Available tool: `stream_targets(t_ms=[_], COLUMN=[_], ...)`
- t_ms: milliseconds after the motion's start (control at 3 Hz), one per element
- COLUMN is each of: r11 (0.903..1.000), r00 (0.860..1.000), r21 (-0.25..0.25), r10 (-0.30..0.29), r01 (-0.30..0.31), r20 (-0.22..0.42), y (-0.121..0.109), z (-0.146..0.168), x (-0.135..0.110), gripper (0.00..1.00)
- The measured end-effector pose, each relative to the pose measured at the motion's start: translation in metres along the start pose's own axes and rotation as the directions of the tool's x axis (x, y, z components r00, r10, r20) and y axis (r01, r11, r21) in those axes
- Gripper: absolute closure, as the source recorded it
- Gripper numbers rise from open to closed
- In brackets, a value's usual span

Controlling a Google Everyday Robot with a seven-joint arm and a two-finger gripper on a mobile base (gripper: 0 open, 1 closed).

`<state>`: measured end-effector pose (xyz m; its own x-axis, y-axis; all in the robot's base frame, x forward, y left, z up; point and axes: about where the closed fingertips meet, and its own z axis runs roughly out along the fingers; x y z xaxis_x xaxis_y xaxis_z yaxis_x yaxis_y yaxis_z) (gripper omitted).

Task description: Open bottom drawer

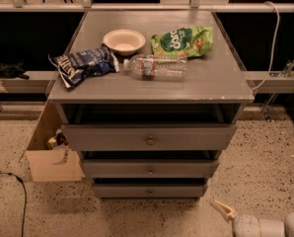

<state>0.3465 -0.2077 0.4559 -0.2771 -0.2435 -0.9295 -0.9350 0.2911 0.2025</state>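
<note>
You can read no word, brand or number here for certain. The green snack bag (182,41) on the grey cabinet top (211,78) carries large white lettering, too blurred to spell out. The blue chip bag (83,64) shows pale lettering, also unreadable, and the water bottle (157,66) wears a label band without legible print. Your gripper (231,217) sits at the lower right edge, showing no readable text
</note>
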Motion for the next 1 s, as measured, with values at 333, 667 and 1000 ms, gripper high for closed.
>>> stream_targets(t_ms=[333,667,1000], r11=[1.0,0.999,0.9909], r00=[1.0,0.999,0.997], r21=[0.002,0.036,0.123], r10=[0.0,0.027,0.059], r01=[0.0,-0.026,-0.054], r20=[0.0,-0.018,-0.039], y=[0.002,-0.013,-0.039], z=[0.002,0.027,0.046], x=[-0.005,0.009,0.035], gripper=[0.0,0.0,0.0])
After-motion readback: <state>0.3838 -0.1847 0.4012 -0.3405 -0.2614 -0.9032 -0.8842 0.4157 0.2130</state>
